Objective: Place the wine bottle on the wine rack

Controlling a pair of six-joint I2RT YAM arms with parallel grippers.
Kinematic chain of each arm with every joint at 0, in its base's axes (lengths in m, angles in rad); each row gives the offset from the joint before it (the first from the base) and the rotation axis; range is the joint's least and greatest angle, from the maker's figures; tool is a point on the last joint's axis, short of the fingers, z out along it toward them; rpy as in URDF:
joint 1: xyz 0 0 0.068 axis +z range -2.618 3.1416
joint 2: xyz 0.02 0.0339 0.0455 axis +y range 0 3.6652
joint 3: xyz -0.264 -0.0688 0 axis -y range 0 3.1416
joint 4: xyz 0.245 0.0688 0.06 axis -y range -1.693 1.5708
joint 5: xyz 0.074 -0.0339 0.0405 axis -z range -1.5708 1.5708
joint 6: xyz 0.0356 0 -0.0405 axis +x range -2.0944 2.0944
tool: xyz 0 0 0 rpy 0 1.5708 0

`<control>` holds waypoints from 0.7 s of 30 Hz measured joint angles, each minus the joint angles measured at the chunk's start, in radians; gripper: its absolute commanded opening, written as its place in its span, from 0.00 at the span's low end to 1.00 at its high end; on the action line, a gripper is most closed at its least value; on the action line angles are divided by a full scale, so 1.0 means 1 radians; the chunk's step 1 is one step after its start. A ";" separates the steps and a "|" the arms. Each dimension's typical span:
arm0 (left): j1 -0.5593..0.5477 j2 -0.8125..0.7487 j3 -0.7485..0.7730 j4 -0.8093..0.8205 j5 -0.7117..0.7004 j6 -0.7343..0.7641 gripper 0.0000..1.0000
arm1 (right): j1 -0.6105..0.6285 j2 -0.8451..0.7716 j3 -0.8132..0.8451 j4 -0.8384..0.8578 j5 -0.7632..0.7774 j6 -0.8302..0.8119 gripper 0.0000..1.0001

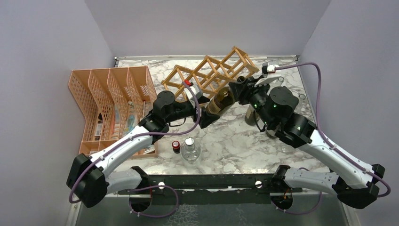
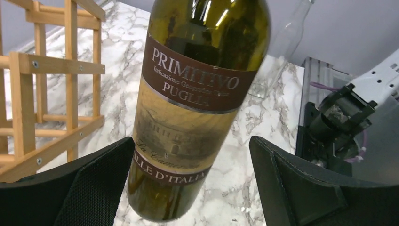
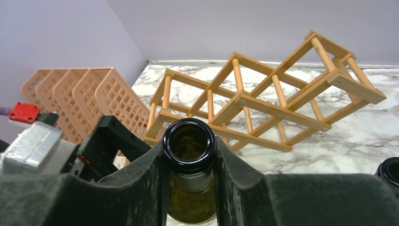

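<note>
The wine bottle is dark green glass with a brown and cream label and is held off the table in front of the wooden wine rack. My right gripper is shut on its neck, just under the open mouth. My left gripper is open around the bottle's lower body. Its left finger is next to the glass and its right finger stands apart. The rack also shows in the right wrist view and at the left of the left wrist view.
An orange mesh file organiser stands at the left. A clear glass bottle and a small red-capped item stand near the front edge. Another dark bottle stands under my right arm; its mouth shows in the right wrist view.
</note>
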 measured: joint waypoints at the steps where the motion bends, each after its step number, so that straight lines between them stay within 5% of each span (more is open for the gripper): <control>1: -0.009 0.011 0.006 0.009 -0.020 0.018 0.99 | 0.000 0.000 0.009 -0.004 0.006 0.006 0.01; 13: -0.044 0.095 0.024 0.132 -0.069 0.130 0.96 | -0.002 -0.051 0.042 -0.012 -0.022 0.061 0.01; 16: -0.047 0.095 0.024 0.152 -0.043 0.155 0.86 | -0.002 -0.070 0.042 -0.016 -0.046 0.063 0.01; 21: -0.056 0.095 0.024 0.181 -0.009 0.206 0.54 | -0.005 -0.091 0.042 -0.018 -0.075 0.060 0.01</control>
